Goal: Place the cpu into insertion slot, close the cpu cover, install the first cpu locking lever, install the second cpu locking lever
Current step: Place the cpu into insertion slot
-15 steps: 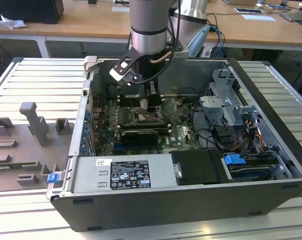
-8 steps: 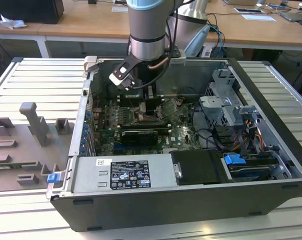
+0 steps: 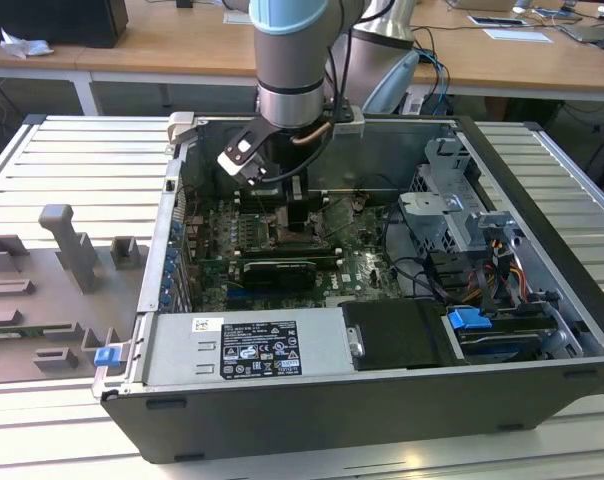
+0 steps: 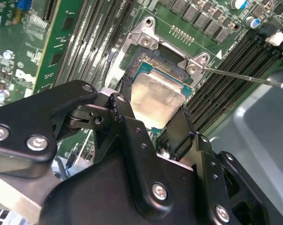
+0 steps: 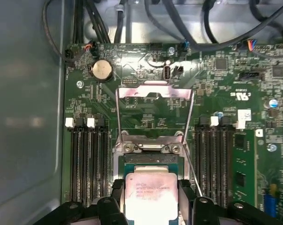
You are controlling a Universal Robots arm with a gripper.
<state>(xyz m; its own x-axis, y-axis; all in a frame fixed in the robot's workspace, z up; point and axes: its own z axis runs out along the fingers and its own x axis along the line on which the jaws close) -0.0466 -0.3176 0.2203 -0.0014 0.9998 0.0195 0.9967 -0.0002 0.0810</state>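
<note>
My gripper point(image 5: 151, 199) is shut on the cpu point(image 5: 150, 193), a square chip with a pale silver face, one black finger on each of two opposite edges. The cpu point(image 4: 158, 91) sits over the insertion slot point(image 5: 151, 158), whose dark socket and silvery rim point(image 4: 146, 40) show just beyond it. I cannot tell whether the chip is seated or just above the slot. The cpu cover point(image 5: 153, 91), a thin metal frame with a big window, is swung open away from the slot. A thin locking lever point(image 4: 244, 76) sticks out beside the socket. In the exterior view the gripper point(image 3: 300, 228) is deep inside the open computer case.
Long black memory slots point(image 5: 87, 159) flank the socket on both sides. Cables point(image 5: 132, 18) hang over the board's far edge. The case holds a power supply point(image 3: 247, 350) at the front and a drive cage point(image 3: 452, 210) on the exterior view's right. Grey fixtures point(image 3: 67, 245) stand on the table.
</note>
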